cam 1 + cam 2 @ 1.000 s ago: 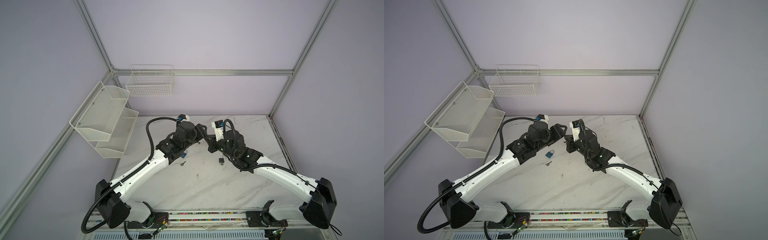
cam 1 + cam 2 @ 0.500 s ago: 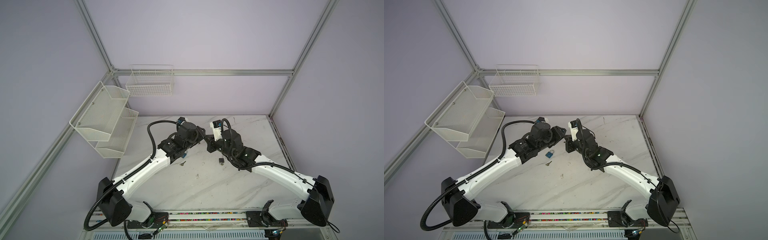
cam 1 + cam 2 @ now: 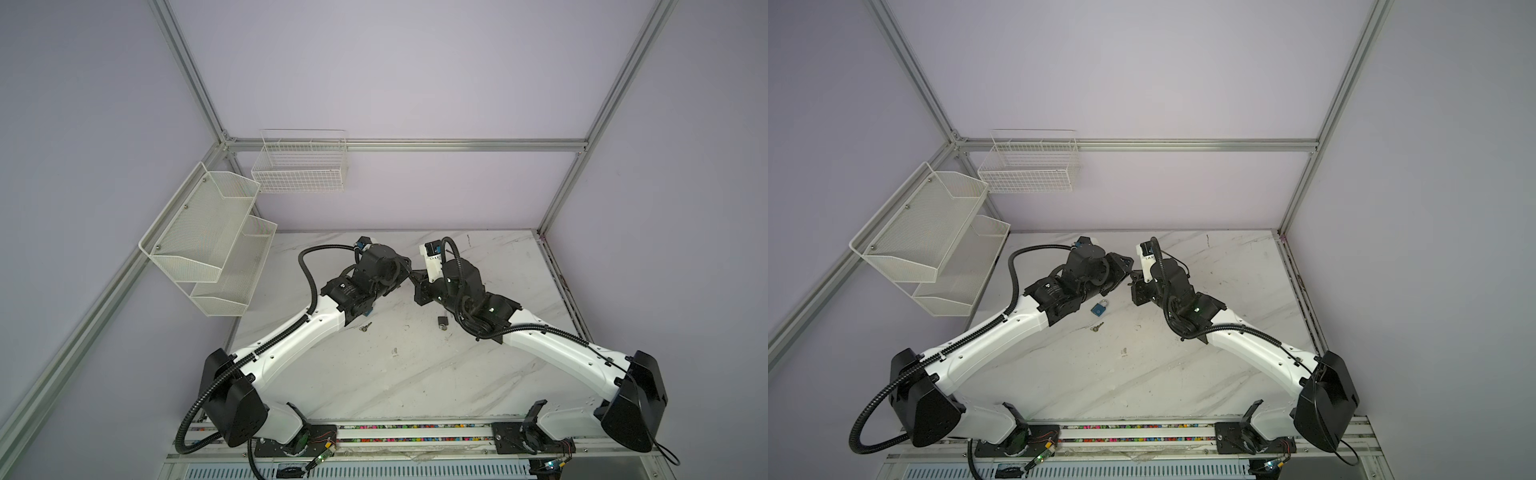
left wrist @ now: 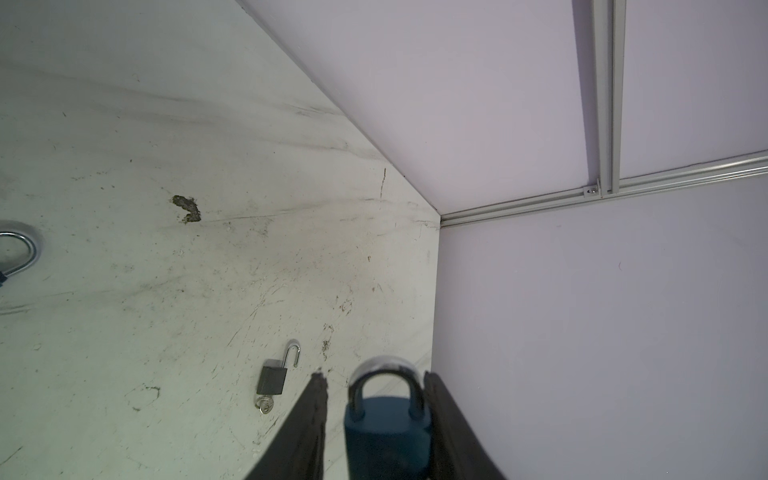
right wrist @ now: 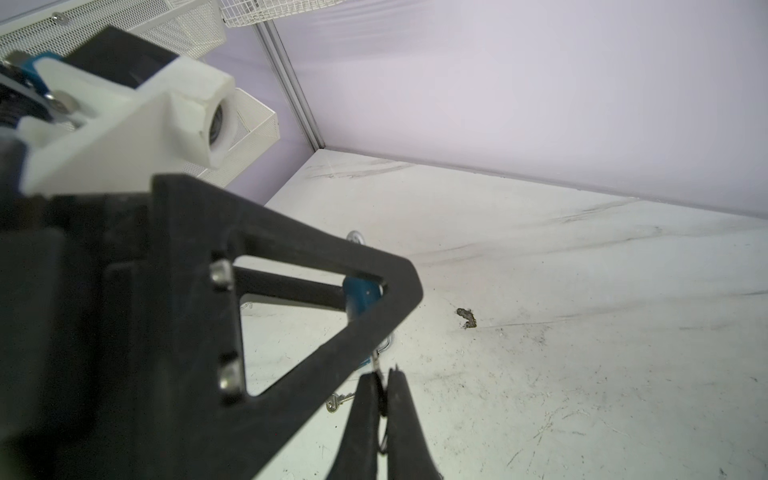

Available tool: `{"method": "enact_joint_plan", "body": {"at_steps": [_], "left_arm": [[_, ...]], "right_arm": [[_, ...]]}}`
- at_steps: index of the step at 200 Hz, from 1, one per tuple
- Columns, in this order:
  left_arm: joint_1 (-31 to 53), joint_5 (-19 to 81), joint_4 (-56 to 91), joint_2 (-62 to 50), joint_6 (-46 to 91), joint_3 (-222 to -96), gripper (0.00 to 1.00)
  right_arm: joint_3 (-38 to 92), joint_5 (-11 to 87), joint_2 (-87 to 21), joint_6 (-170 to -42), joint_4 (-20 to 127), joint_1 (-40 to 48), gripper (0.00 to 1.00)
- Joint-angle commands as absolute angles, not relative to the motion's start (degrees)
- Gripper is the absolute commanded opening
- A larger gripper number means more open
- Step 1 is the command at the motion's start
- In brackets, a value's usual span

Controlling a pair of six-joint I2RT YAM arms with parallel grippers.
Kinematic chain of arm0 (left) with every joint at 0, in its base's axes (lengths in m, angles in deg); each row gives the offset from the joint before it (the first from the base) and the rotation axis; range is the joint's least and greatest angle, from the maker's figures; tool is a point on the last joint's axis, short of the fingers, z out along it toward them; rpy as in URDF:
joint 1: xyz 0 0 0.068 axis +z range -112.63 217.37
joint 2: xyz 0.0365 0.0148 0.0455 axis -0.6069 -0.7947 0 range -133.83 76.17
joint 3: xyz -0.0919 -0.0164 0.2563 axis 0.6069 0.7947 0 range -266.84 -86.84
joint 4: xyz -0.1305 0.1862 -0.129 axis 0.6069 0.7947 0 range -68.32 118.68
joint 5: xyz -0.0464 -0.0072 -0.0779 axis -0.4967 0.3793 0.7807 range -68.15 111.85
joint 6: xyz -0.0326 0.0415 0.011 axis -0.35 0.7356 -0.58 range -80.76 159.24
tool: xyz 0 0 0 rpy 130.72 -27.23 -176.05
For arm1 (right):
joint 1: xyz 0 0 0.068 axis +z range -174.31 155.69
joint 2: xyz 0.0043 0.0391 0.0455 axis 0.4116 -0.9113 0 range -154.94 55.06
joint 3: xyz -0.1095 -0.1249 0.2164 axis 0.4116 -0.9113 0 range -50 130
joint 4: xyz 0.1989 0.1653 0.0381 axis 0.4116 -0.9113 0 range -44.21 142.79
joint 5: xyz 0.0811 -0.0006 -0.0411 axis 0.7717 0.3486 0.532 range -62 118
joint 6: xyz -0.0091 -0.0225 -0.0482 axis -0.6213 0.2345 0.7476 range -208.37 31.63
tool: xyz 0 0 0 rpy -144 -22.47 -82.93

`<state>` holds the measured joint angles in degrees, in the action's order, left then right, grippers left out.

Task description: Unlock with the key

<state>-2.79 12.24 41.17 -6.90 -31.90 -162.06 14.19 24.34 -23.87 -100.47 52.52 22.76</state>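
- The left gripper is reaching rightwards over the middle of the table. Its jaws are standing partly apart around a blue padlock. One finger is lying against the padlock's side, while a sliver of table is showing between the other finger and the body.
- The blue padlock is sitting between those fingers, off the table, with its long axis running across them. Its shackle, seated at both ends, is pointing up, out above the fingers' upper edge.
- Below, a second blue padlock and a loose key are lying close together on the marble.
- The right gripper is meeting the left one tip to tip in both top views, its jaws pinching together on a thin key. The blade is pointing towards the left gripper; whether it is touching anything, I cannot tell.
- Further right, a black padlock is lying flat, its shackle swung open.
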Motion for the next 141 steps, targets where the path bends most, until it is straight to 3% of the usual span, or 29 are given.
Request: {"method": "enact_joint_plan", "body": {"at_steps": [1,141], "left_arm": [[-2.62,11.75,38.92,-6.74,-33.0,-166.01,0.36],[-2.39,11.04,36.88,-5.39,-34.1,-163.37,0.11]], "right_arm": [[16.05,23.78,-24.98,-99.51,52.84,23.24,0.0],[16.47,27.06,-24.37,-101.79,52.79,23.32,0.0]]}}
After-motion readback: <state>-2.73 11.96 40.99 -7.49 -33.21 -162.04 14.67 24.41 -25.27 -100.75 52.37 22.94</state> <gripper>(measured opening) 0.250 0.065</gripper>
